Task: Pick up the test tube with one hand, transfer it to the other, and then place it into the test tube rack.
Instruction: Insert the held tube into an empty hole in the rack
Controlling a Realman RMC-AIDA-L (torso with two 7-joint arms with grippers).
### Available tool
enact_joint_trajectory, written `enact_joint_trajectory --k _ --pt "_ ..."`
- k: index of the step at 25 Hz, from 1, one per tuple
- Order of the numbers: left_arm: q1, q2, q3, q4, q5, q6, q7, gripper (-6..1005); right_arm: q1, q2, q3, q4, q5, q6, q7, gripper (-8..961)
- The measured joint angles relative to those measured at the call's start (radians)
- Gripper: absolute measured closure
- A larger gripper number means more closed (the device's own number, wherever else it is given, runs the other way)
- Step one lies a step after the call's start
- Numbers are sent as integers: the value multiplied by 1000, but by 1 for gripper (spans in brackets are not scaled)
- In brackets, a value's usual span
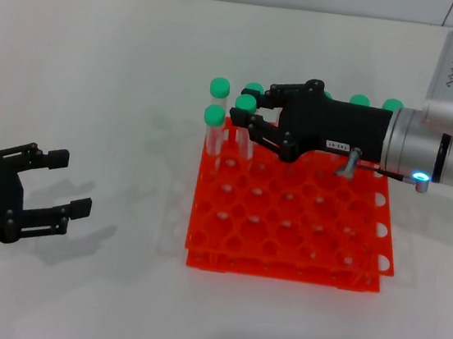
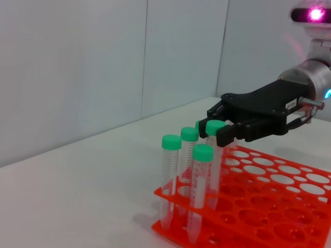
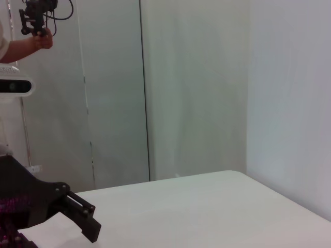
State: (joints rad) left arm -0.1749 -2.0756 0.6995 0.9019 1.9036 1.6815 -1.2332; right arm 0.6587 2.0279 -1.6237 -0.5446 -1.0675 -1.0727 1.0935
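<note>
My right gripper (image 1: 242, 109), the one with the white label on its wrist, reaches over the back left of the orange-red test tube rack (image 1: 280, 269). Its fingers are closed on the test tube (image 1: 245, 139) just under the green cap. The tube stands upright with its lower end in a rack hole. The left wrist view shows the same grip (image 2: 220, 126) on the tube (image 2: 213, 127) above the rack (image 2: 269, 206). My left gripper (image 1: 72, 182) is open and empty, low over the table far to the left of the rack.
Other green-capped tubes stand in the rack: two at the left edge (image 1: 219, 88) (image 1: 214, 117) and several along the back row (image 1: 359, 101). The left wrist view shows three of them (image 2: 171, 142) (image 2: 189, 134) (image 2: 202, 152). White table lies all around.
</note>
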Motion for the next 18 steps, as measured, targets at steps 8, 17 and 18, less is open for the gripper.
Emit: enact_joint_trajectory --k 8,17,18 --pt "-4 1 -1 0 0 -2 0 200 -3 0 -1 0 0 13 -2 683" --pt "-6 2 -3 0 11 -3 0 200 -3 0 -9 -3 0 7 -8 680" --pt "-6 2 -3 0 11 -3 0 200 -3 0 -12 -5 0 10 -9 680"
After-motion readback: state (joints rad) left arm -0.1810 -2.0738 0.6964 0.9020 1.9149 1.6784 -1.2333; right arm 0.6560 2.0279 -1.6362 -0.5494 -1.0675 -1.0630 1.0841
